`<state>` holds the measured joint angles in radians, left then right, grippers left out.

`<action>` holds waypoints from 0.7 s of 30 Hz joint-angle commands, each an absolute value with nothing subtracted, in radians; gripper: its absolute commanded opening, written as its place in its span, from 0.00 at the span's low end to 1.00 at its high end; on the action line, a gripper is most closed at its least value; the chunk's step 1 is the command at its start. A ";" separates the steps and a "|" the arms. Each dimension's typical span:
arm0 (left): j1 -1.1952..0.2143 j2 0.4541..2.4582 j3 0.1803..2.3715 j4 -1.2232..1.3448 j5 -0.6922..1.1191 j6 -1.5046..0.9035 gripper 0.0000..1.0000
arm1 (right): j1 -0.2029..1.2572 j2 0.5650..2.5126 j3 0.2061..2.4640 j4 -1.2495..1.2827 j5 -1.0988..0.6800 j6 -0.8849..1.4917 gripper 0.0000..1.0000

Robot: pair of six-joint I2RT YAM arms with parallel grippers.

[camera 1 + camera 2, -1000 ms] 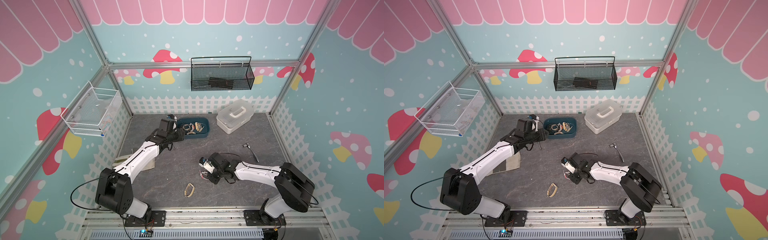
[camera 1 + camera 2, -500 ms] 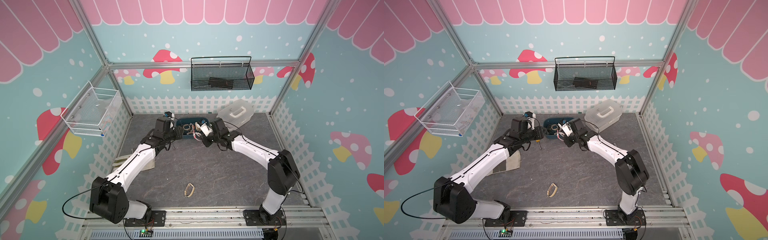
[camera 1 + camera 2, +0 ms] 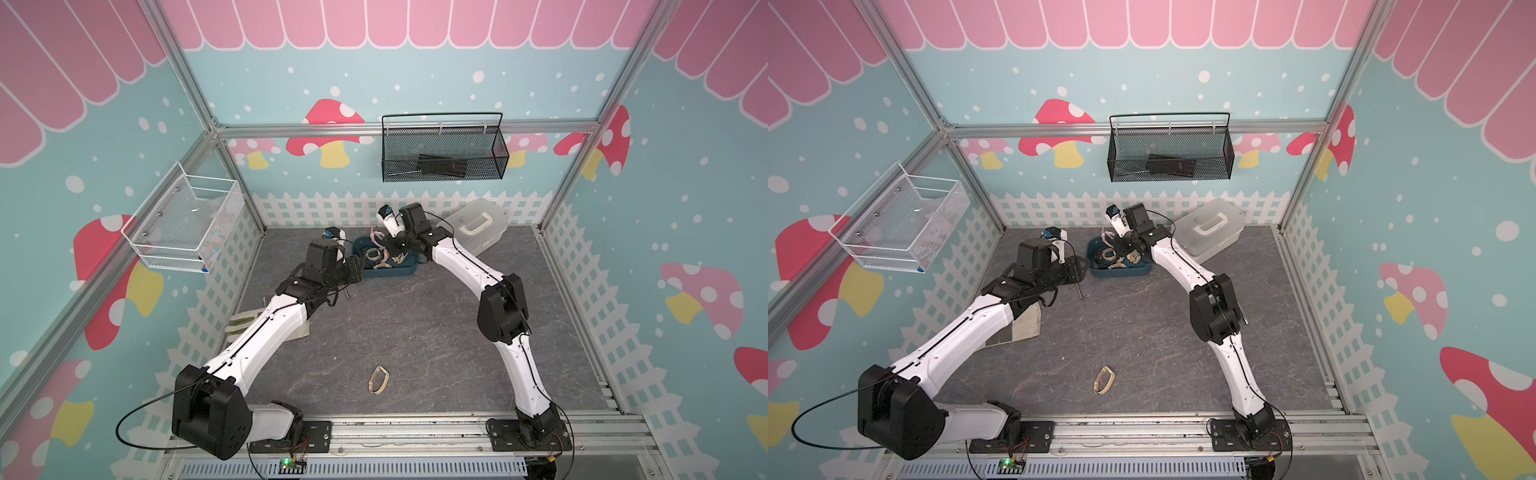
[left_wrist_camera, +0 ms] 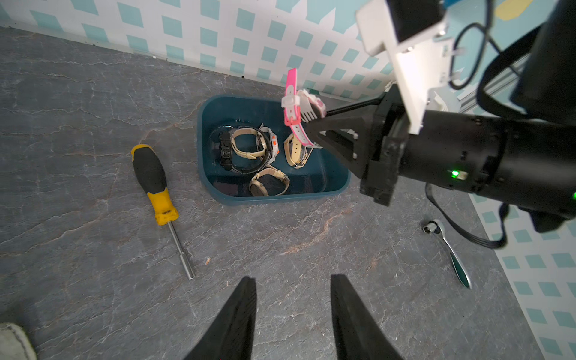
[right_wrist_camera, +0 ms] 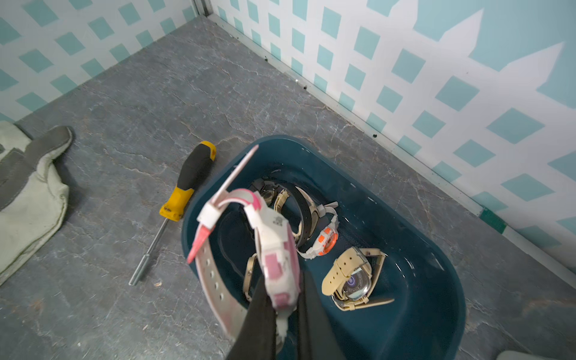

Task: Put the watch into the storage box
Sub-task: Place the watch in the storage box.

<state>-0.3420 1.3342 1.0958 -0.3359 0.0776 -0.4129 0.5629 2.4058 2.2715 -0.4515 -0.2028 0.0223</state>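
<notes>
While the right gripper (image 5: 285, 307) clenched the pink-and-white watch (image 5: 274, 249) above the storage box (image 4: 333, 187), the left gripper (image 4: 293, 314) hung beside it; its jaws stood apart, empty. A screwdriver (image 4: 156, 184) lay nearby.

the right gripper (image 4: 314, 120) clamps a pink-and-white watch (image 4: 296, 106) above the storage box (image 4: 335, 184); the left gripper (image 4: 293, 299) stands apart; a screwdriver (image 4: 156, 190) lies beside the box.

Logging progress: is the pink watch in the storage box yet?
Not yet. The right gripper holds the pink watch in the air above the storage box.
</notes>
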 commanded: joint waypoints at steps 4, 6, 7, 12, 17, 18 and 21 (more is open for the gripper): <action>-0.339 1.300 1.088 -0.342 0.061 -0.377 0.43 | 0.554 2.575 2.479 -0.539 -0.190 0.025 0.00; -0.339 1.302 1.089 -0.342 0.059 -0.374 0.43 | 0.555 2.613 2.515 -0.542 -0.177 0.029 0.00; -0.339 1.303 1.089 -0.342 0.061 -0.373 0.43 | 0.554 2.625 2.528 -0.544 -0.172 0.034 0.00; -0.339 1.308 1.090 -0.342 0.063 -0.373 0.43 | 0.548 2.655 2.545 -0.543 -0.162 0.047 0.01; -0.338 1.305 1.089 -0.341 0.064 -0.371 0.43 | 0.547 2.660 2.545 -0.552 -0.157 0.039 0.06; -0.338 1.305 1.089 -0.342 0.063 -0.372 0.43 | 0.548 2.659 2.545 -0.555 -0.159 0.036 0.07; -0.337 1.304 1.091 -0.343 0.065 -0.372 0.43 | 0.547 2.657 2.546 -0.558 -0.161 0.032 0.10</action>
